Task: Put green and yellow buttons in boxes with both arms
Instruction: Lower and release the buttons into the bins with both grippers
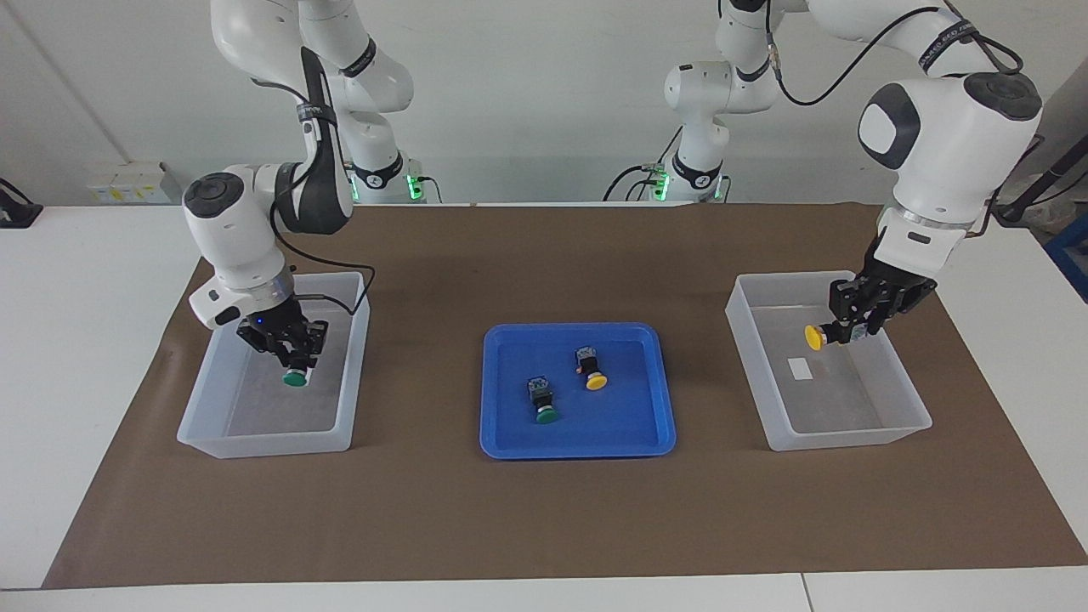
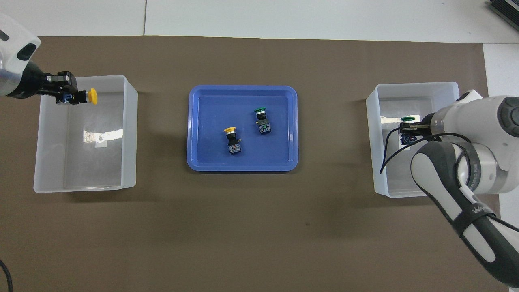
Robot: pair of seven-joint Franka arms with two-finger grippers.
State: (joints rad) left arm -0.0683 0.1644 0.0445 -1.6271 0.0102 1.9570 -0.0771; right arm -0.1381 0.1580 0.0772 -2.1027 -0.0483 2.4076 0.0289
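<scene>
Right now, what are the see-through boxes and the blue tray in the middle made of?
The boxes look like thin plastic, milky and half clear: the brown mat shows dimly through their walls. The blue tray seems to be plastic too, solid and smooth, with rounded corners and a soft shine along its rim.
</scene>
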